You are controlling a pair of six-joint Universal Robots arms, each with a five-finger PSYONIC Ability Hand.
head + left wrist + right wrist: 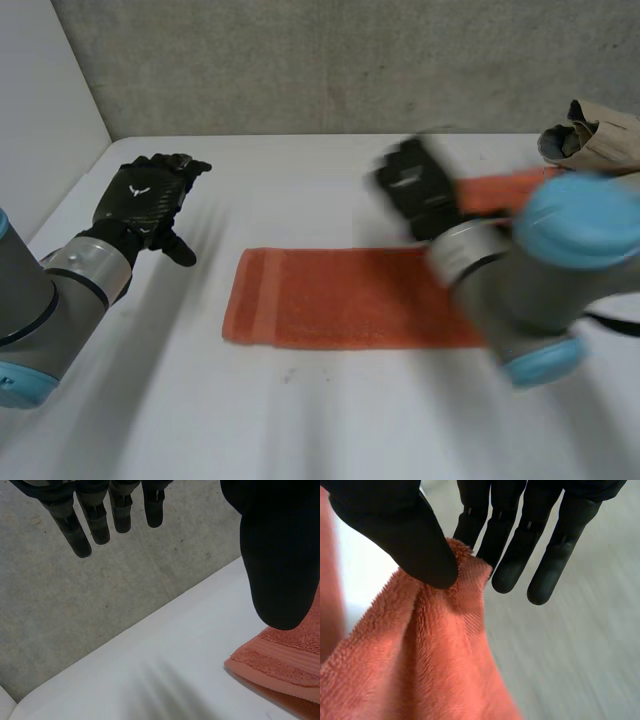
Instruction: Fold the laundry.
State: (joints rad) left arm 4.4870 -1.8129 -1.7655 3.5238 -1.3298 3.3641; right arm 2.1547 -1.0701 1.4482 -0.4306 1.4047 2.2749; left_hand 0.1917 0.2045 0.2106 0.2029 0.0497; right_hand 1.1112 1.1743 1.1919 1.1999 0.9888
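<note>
towel (340, 298) stretches side to side, right hand (415, 190) pinching it.

unreadable white emblem (133, 189) on left hand (150, 198)

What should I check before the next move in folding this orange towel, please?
1. Pinch: right robot hand holds the towel between thumb and fingers: ok.
2. Free hand: left robot hand open, above the table, off the towel: ok.
3. Towel's end nearest the left robot hand lies flat: ok.
4. Held part clear of the brown cardboard piece: cannot tell.
</note>
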